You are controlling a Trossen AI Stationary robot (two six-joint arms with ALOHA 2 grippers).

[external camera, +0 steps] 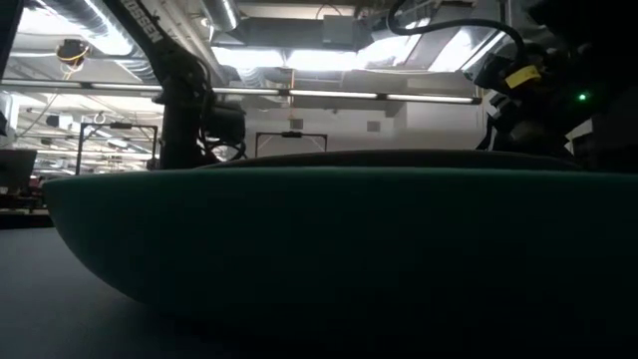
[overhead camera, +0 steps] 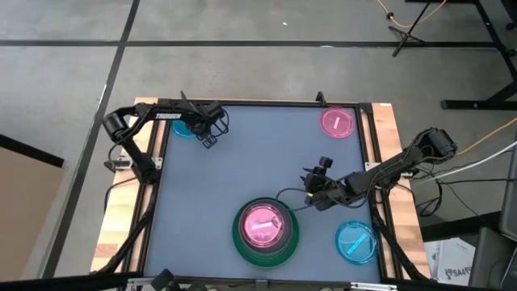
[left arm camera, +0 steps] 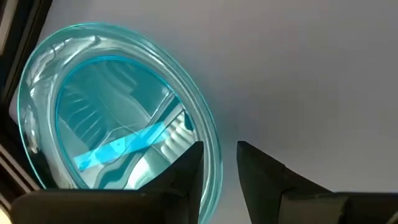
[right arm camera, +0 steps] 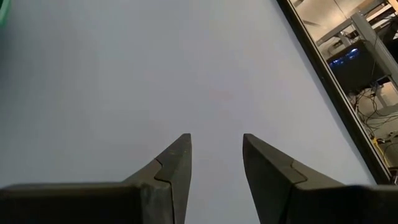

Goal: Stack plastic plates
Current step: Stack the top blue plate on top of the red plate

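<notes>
A stack stands at the table's near middle: the large dark green plate [overhead camera: 239, 242] at the bottom, a dark grey plate [overhead camera: 279, 220] in it, and a pink plate [overhead camera: 262, 225] on top. One translucent blue plate [overhead camera: 182, 128] lies at the far left, another [overhead camera: 356, 242] at the near right. A small pink plate [overhead camera: 338, 123] lies at the far right. My left gripper [overhead camera: 208, 137] [left arm camera: 221, 146] is open at the far-left blue plate [left arm camera: 112, 118]; one finger stands over its inside and one outside its rim. My right gripper [overhead camera: 313, 182] [right arm camera: 216, 138] is open over bare mat, right of the stack. My left gripper straddles the blue plate's rim [left arm camera: 214, 155] on the side toward the table's middle, one finger [left arm camera: 186, 171] over the plate's inside and the other [left arm camera: 261, 171] beyond it. The plate lies flat on the mat. I cannot tell whether a finger touches the rim.
The grey-blue mat [overhead camera: 258, 153] has free room across its middle and far middle. A dark frame [overhead camera: 373, 145] borders the mat, with wooden boards outside it. In the low view the green plate [external camera: 319, 249] fills the foreground and hides most of the table.
</notes>
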